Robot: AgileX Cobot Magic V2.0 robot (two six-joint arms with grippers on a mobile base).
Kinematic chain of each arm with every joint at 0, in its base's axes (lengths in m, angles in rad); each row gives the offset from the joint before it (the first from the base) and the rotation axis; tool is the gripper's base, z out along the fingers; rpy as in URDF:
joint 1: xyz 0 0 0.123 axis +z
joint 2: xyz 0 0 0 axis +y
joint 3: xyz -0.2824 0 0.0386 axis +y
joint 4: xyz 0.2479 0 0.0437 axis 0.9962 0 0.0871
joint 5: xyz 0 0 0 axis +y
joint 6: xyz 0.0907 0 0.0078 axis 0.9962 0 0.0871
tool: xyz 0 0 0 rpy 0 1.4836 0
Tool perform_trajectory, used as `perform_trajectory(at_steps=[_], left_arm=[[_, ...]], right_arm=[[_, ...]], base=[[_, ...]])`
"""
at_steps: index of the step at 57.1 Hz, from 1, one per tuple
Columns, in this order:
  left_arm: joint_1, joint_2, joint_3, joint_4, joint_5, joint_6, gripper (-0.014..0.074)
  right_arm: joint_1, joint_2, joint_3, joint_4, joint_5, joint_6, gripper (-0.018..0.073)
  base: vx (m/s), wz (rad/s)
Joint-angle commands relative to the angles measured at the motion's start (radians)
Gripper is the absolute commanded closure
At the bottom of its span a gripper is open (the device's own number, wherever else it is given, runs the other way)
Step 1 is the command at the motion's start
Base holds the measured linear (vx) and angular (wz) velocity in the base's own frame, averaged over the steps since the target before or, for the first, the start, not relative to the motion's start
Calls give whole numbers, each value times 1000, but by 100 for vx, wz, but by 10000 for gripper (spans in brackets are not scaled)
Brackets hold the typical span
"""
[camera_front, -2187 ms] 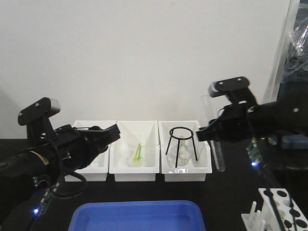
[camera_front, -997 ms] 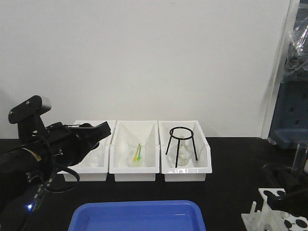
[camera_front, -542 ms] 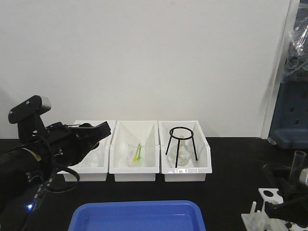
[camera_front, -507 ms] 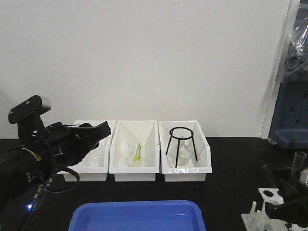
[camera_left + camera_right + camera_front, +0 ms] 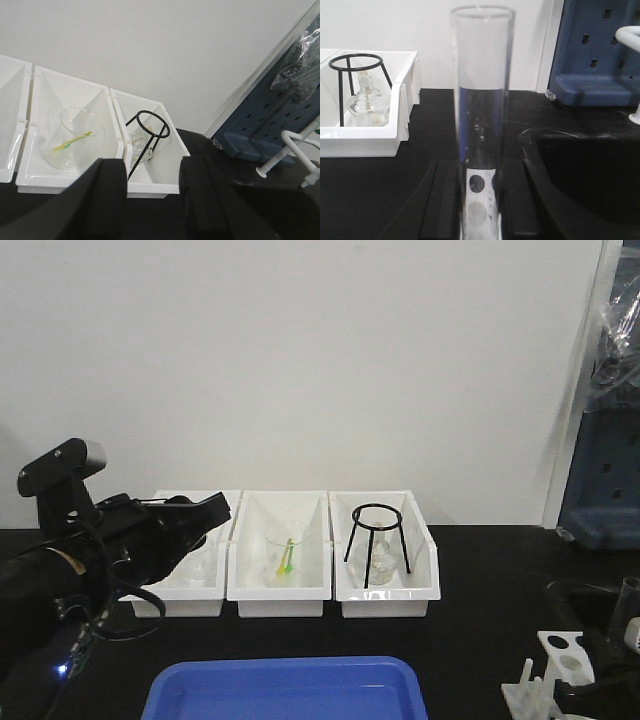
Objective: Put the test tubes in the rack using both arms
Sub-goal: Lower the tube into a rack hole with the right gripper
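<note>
left end effector [image 5: 152, 167]: fingers apart, empty
right end effector [image 5: 480, 167]: clamped on 1 upright tube [image 5: 481, 75]
rack [image 5: 563, 655]: right by tube

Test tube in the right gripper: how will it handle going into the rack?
Likely slippery: the test tube is smooth and clear, pinched only near the middle of its wall by the right gripper. Probably fragile if squeezed harder. Tall and narrow, it may tilt unless seated in the rack.

Clear glossy test tube [image 5: 481, 100], white plastic rack [image 5: 550, 642], glossy white plastic bins [image 5: 278, 602], black wire tripod [image 5: 376, 540], matt black tabletop [image 5: 470, 630]
</note>
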Motion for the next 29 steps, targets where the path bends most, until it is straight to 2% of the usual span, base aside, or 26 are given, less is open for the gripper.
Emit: perform_trajectory(at_steps=[1,29], left_arm=[[-1,-34,-37,0,-88,3,200],[-1,-34,-37,0,-90,3,200]], right_arm=[[-4,-4,-20,-34,-121,16,566],[-4,172,-20,-42,-263,26,566]], base=[[0,0],[0,0]])
